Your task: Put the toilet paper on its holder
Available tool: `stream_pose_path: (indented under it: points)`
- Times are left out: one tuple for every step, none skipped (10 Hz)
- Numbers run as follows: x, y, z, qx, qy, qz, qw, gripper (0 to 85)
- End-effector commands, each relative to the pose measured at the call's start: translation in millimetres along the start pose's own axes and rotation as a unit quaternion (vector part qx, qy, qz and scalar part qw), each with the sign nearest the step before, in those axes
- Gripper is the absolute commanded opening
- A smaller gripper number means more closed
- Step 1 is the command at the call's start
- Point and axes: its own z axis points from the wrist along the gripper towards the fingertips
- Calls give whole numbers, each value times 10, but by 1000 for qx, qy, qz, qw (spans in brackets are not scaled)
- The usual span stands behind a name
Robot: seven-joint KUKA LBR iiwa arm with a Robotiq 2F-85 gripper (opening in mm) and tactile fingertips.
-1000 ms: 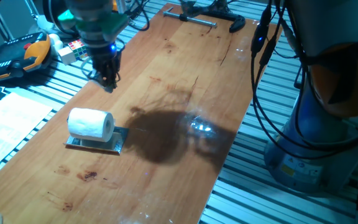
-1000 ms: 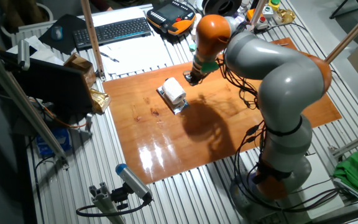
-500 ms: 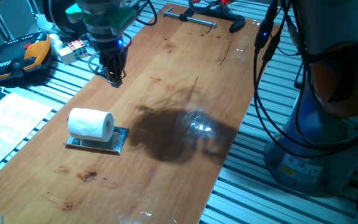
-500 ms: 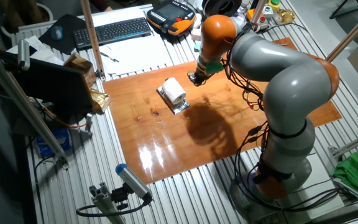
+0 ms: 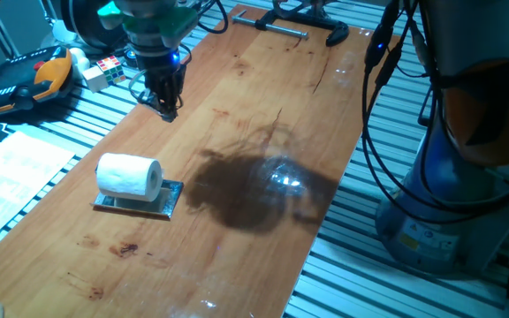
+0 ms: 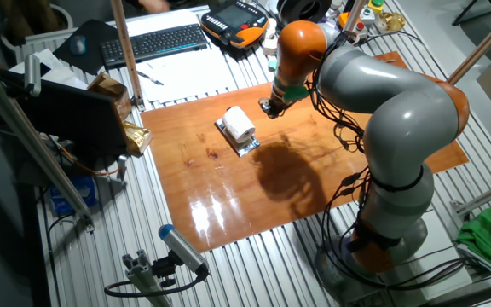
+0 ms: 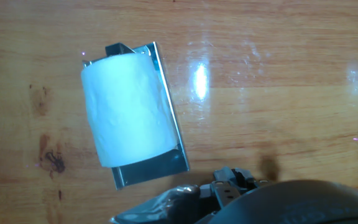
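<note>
Ok, count: 1 toilet paper (image 5: 129,175), 1 holder (image 5: 168,201), 1 gripper (image 5: 168,109). Roll lies on its side on the holder plate, left-center of one fixed view, upper left of hand view. Gripper hangs upper left above the table (image 5: 263,159), apart from roll, nothing held; jaws look closed. Vs 1 s ago: gripper moved up/right, away from roll; roll + holder unchanged.

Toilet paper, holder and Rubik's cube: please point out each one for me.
toilet paper (image 7: 127,112): hand view, middle of the roll's curved side.
holder (image 7: 148,168): hand view, bare metal plate below the roll.
Rubik's cube (image 5: 106,72): one fixed view, its coloured face.
</note>
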Motion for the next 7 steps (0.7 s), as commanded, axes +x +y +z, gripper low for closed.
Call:
stream_pose_path:
  points:
    - [5,0,-2,2,-1,-1,1000,7]
    - [5,0,-2,6,-2,-1,1000,7]
    - [3,2,-2,18,-3,-3,1000,7]
    - [1,5,-2,32,-3,-6,999,7]
    - [0,6,-2,38,-4,-9,999,7]
    - [-1,7,-2,38,-5,-9,999,7]
    - [-1,8,-2,37,-8,-8,999,7]
